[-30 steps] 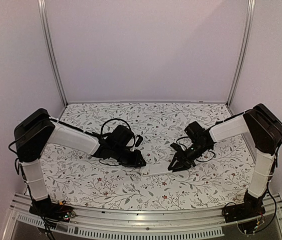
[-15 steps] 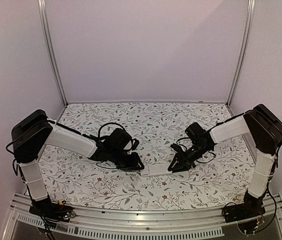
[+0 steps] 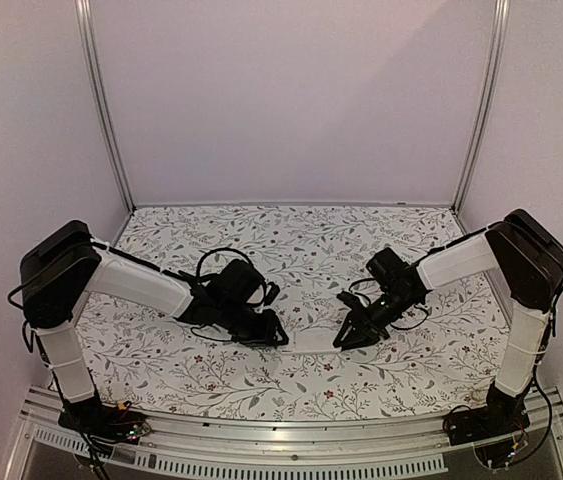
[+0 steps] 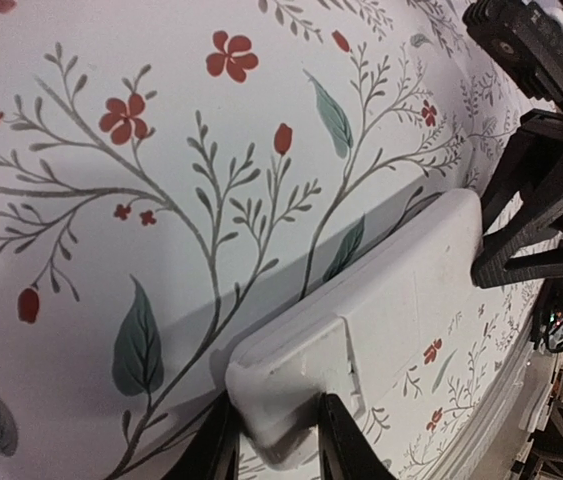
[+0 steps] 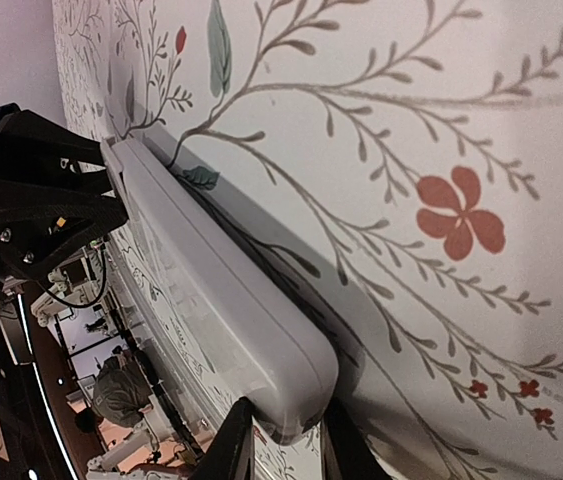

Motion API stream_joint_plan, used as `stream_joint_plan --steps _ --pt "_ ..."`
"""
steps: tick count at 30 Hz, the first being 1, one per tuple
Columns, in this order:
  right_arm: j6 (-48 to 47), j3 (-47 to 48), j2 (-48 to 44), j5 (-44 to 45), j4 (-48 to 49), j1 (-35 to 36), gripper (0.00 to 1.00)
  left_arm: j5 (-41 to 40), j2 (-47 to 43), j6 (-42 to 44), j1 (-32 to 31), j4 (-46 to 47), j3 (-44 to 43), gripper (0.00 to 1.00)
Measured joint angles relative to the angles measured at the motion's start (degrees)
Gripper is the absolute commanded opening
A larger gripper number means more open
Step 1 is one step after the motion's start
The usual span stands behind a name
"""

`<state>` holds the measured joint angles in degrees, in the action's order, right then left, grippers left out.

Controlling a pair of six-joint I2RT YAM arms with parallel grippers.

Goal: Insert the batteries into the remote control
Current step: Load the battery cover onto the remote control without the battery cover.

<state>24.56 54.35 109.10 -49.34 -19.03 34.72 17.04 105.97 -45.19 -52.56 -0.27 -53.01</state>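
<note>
The remote control (image 3: pixel 311 339) is a slim white handset, plain back showing, held just above the flowered table between both grippers. My left gripper (image 3: pixel 281 337) is shut on its left end, and my right gripper (image 3: pixel 345 338) is shut on its right end. In the left wrist view my fingers (image 4: pixel 279 442) pinch the end that carries the small white cover (image 4: pixel 306 365). In the right wrist view my fingers (image 5: pixel 283 442) pinch the rounded end of the remote (image 5: pixel 216 290). The batteries are out of view.
The flowered tablecloth (image 3: pixel 291 240) covers the whole table, with white walls on three sides. A metal rail (image 3: pixel 281 435) runs along the near edge. Black cables loop over the left wrist (image 3: pixel 226 270).
Both grippers keep hold of the remote. The pair has shifted slightly toward the near edge, and the left arm's elbow has drawn back a little.
</note>
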Motion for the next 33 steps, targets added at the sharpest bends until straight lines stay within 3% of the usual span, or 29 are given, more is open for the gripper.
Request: stream_joint_plan --steps 23,33 --pt "0.1 -0.7 -0.4 -0.8 -2.3 0.0 0.17 1.2 2.3 -3.4 0.1 -1.7 -2.8 0.25" --pt "0.1 -2.2 -0.7 -1.2 -0.8 0.3 0.18 -0.2 1.7 -7.6 -0.3 -1.2 -1.9 0.31"
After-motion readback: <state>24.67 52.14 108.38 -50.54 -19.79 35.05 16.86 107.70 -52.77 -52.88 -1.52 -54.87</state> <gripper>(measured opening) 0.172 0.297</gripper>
